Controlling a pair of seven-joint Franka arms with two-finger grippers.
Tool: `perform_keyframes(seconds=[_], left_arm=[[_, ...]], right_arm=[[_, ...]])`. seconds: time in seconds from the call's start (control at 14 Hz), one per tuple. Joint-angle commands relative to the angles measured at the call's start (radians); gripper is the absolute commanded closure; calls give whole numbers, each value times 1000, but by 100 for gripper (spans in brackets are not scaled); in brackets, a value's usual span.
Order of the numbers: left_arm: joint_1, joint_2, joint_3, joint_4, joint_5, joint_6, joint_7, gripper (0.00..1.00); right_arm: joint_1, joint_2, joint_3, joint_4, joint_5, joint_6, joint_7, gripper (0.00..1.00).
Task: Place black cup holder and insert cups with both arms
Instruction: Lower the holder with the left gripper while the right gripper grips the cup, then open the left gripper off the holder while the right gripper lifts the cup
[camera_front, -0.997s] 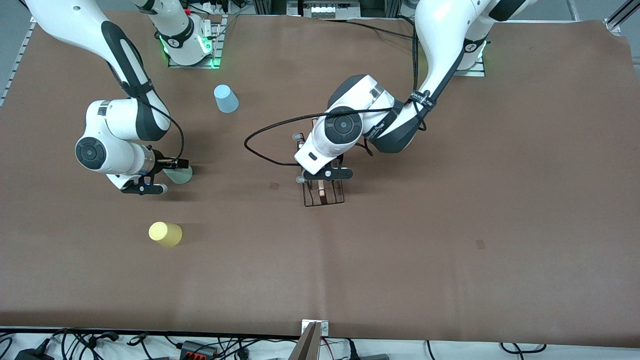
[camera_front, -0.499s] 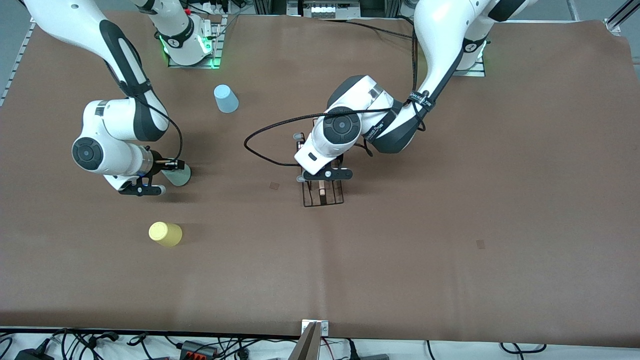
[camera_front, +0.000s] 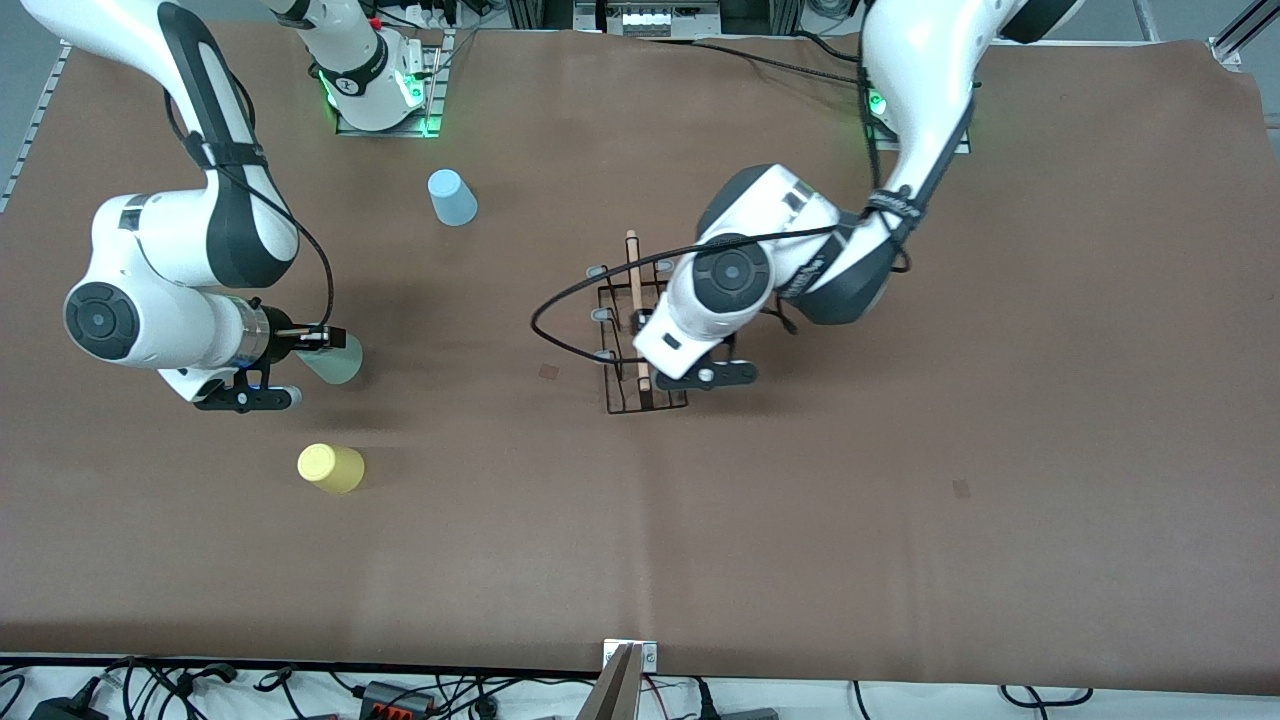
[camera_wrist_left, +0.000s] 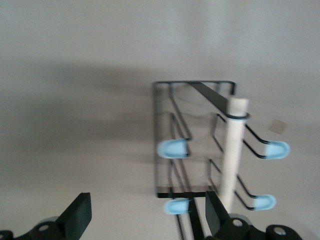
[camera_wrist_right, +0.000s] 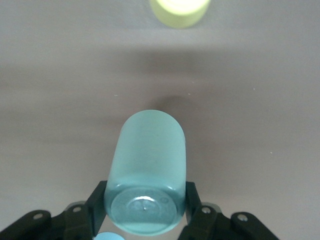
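The black cup holder (camera_front: 640, 335) stands on the table near the middle, its wooden rod handle (camera_front: 634, 300) along the top. In the left wrist view the holder (camera_wrist_left: 195, 145) shows its pale-tipped prongs and handle (camera_wrist_left: 234, 150). My left gripper (camera_front: 700, 378) hangs open just above the holder's side toward the left arm's end, with nothing between its fingers (camera_wrist_left: 77, 217). My right gripper (camera_front: 312, 340) is shut on the pale green cup (camera_front: 334, 360), which is upside down in the fingers (camera_wrist_right: 150, 160). The yellow cup (camera_front: 331, 467) and light blue cup (camera_front: 452, 197) stand upside down on the table.
A brown mat (camera_front: 900, 480) covers the table. The arms' bases (camera_front: 380, 90) stand along the edge farthest from the front camera. Cables (camera_front: 200, 690) lie along the nearest edge. The left arm's black cable (camera_front: 560, 320) loops beside the holder.
The left gripper opened, let go of the holder's handle and moved off toward the left arm's end. The right gripper shut on the pale green cup and lifted it.
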Motion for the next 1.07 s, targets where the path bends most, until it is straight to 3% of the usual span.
perform_keyframes(seconds=[0.0,0.28,0.57,1.0], left_arm=[[38,-87,-1,-7,65,-83,7,0],[158,-157,-13,-7,58,-174,171,0],[189,-242,-7,-7,64,-263,194,0],[304,-320,-6,-7,58,-394,379,0]], right_arm=[[48,-1,0,88,12,-77,9,79],[177,2,3,174,23,-136,144,79],[310,3,3,199,174,-127,269,79],[526,66,1,260,178,-75,526,79]])
